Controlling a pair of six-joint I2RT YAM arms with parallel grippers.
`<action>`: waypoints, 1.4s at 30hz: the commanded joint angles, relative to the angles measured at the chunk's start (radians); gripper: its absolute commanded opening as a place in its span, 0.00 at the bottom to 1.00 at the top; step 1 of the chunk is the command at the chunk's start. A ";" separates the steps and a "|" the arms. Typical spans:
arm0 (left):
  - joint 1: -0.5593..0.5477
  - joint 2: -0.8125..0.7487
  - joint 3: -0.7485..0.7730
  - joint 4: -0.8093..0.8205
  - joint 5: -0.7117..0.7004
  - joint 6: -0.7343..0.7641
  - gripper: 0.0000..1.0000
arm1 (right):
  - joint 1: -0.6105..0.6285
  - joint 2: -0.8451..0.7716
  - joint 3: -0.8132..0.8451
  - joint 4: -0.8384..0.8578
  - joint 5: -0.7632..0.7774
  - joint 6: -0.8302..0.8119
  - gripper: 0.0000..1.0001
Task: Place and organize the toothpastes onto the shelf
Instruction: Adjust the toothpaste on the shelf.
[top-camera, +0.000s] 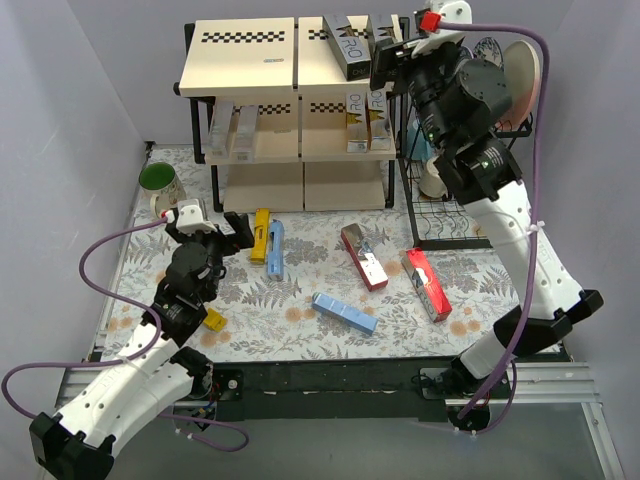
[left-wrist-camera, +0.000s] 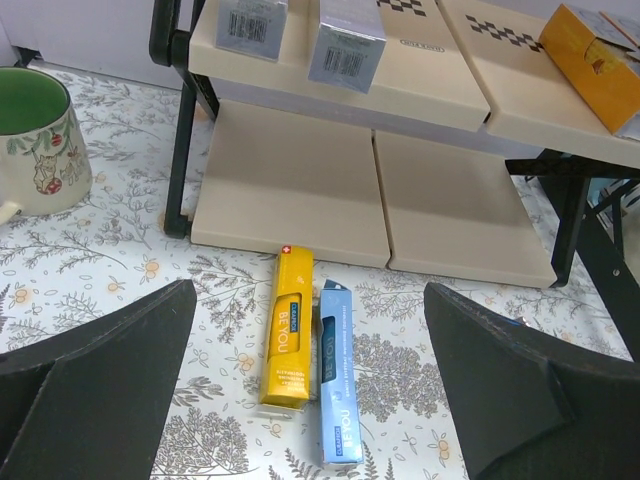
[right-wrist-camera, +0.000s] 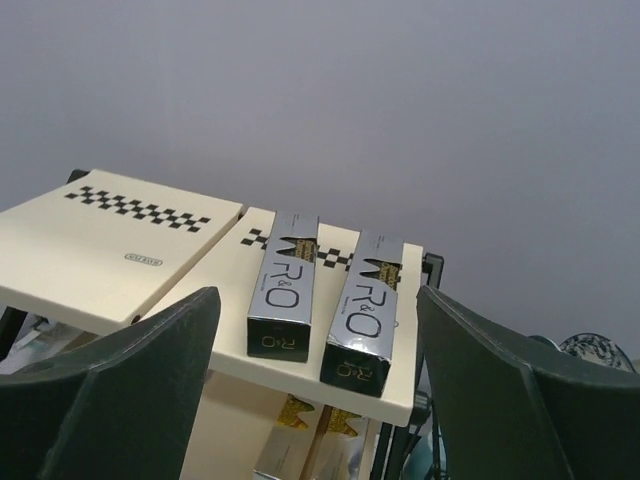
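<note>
The shelf (top-camera: 240, 60) stands at the back. Two silver toothpaste cartons (right-wrist-camera: 283, 285) lie side by side on its top right board (right-wrist-camera: 130, 250). My right gripper (top-camera: 385, 58) is open and empty just in front of them. More cartons (top-camera: 365, 120) lie on the middle tier. A yellow carton (left-wrist-camera: 286, 330) and a blue carton (left-wrist-camera: 337, 375) lie side by side on the table before the bottom board (left-wrist-camera: 290, 180). My left gripper (top-camera: 235, 228) is open and empty above them. Two red cartons (top-camera: 364, 257) (top-camera: 427, 284) and a light blue one (top-camera: 344, 312) lie further right.
A green-lined mug (top-camera: 160, 185) stands left of the shelf. A black wire dish rack (top-camera: 450, 210) with plates (top-camera: 520, 70) stands right of it, behind my right arm. A small yellow piece (top-camera: 213, 320) shows beside my left arm.
</note>
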 joint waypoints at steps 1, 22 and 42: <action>0.006 0.005 0.031 -0.008 0.018 0.002 0.98 | -0.027 0.093 0.096 -0.161 -0.146 0.059 0.90; 0.005 0.013 0.034 -0.008 0.027 -0.003 0.98 | -0.053 0.218 0.113 -0.114 -0.054 0.111 0.87; 0.006 0.005 0.037 -0.032 0.027 0.000 0.98 | -0.058 0.311 0.152 -0.092 -0.088 0.119 0.81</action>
